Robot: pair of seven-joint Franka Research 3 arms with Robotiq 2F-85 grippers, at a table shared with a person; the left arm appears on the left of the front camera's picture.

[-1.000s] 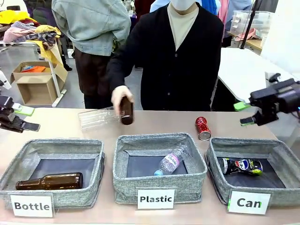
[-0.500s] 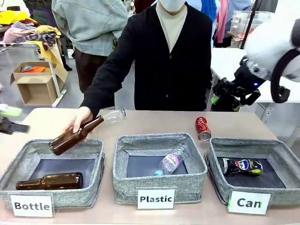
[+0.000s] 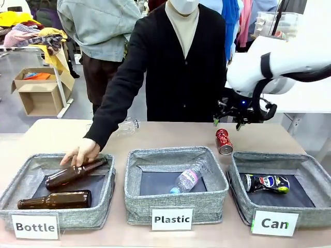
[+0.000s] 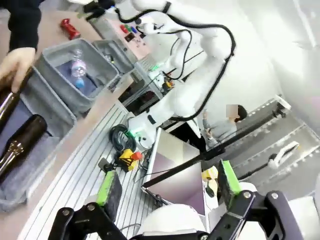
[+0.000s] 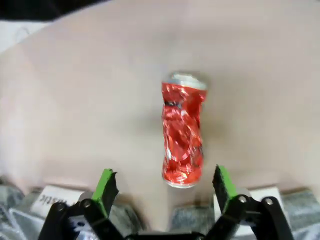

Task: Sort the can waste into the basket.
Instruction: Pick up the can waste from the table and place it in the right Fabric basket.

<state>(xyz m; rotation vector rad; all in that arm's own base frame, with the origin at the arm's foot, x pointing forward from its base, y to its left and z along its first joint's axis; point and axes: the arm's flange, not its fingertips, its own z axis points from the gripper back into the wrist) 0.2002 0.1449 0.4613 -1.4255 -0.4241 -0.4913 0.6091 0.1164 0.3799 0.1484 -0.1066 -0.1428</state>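
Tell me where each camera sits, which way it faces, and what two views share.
Front: fixed on the robot's side, facing across the table at the person; the right arm reaches in from the right.
Left wrist: mounted behind the open left pincer, rolled sideways, looking along the bins.
Right wrist: looking down past the open right pincer at the red can.
Shared: both front and right wrist show that can.

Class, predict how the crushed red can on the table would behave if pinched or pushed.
The red can is dented all over, so it probably feels light and may crumple further. Lying on its side, it might roll, though the creases likely check that.
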